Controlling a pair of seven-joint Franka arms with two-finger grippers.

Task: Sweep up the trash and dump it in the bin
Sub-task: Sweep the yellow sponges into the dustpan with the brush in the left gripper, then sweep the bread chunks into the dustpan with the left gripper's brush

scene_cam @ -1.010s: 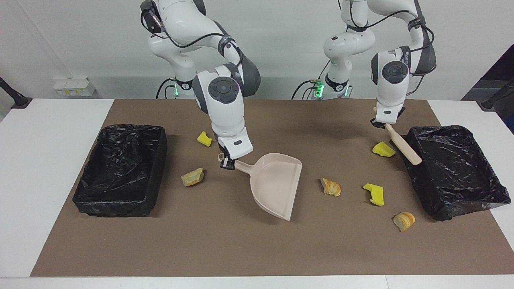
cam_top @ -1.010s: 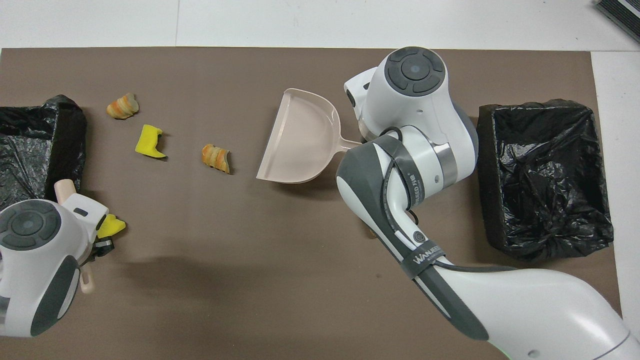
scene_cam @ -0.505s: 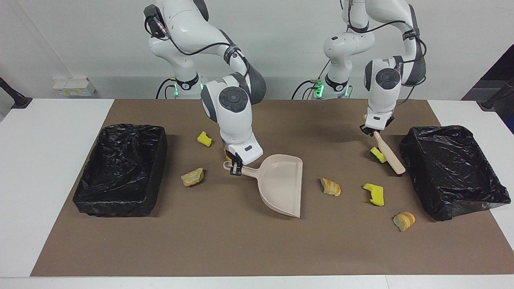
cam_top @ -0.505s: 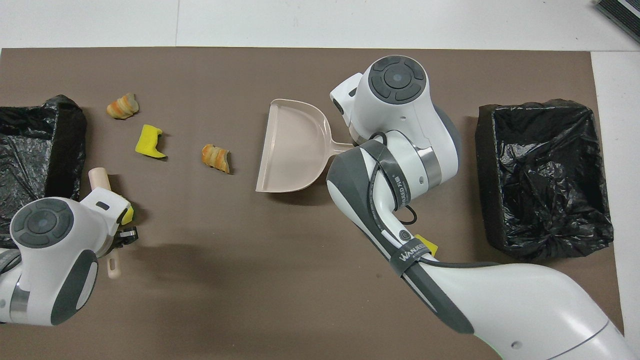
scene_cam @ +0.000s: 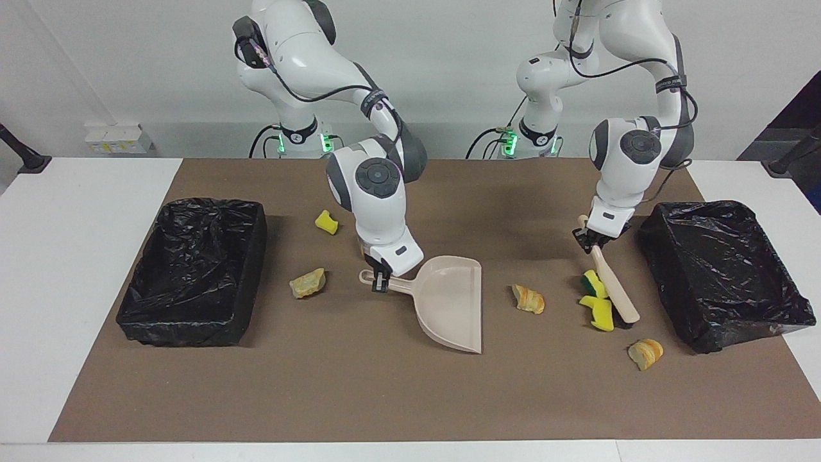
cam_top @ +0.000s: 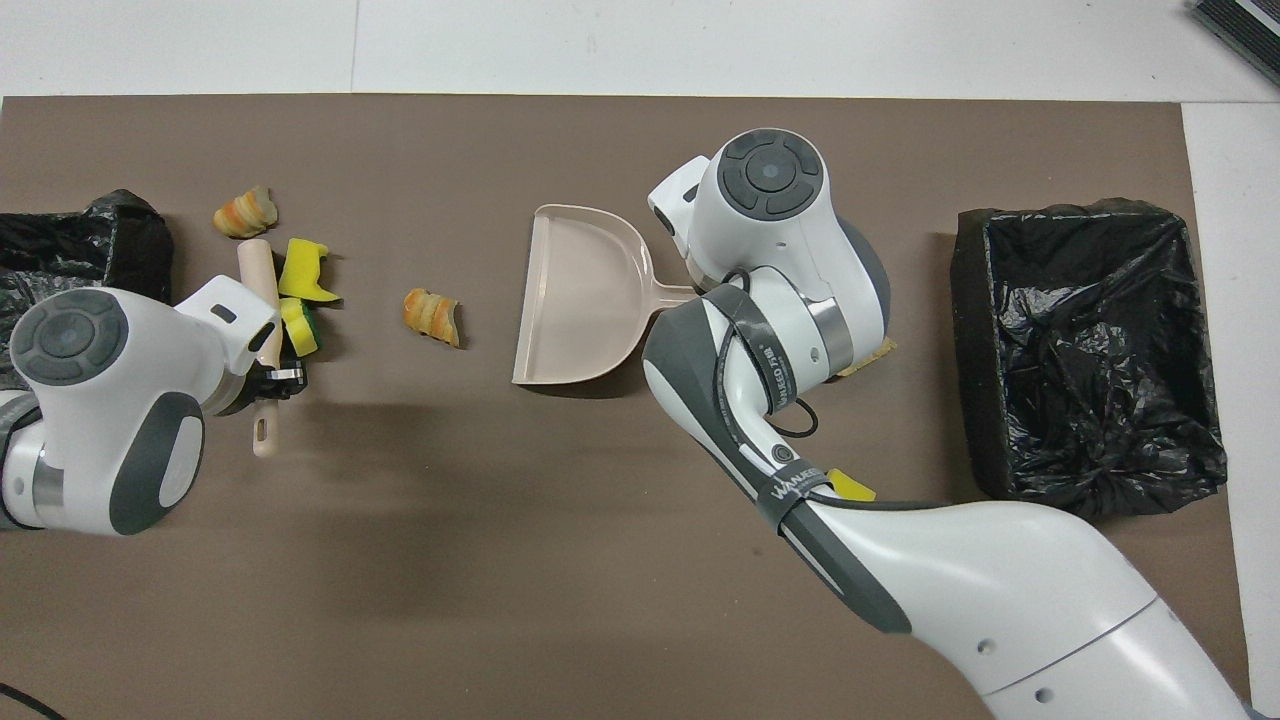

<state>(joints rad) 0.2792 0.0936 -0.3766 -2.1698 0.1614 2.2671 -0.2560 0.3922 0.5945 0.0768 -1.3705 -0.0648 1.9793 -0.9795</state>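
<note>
The right gripper [scene_cam: 381, 281] clamps the dustpan [scene_cam: 449, 301] handle; its mouth faces a bread lump [scene_cam: 528, 299]. The left gripper [scene_cam: 591, 241] grips the brush [scene_cam: 614, 289], which touches two sponge chunks [scene_cam: 596, 301].

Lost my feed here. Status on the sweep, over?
Left gripper shut on brush, pushing two sponge chunks together. Right gripper shut on dustpan, mouth toward bread lump. Nothing in the dustpan yet; bins unobstructed.

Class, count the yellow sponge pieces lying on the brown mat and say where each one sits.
3. Two sponge pieces touch beside the brush; the third sponge piece lies nearest the robots, near the right arm. An arm may hide others.
</note>
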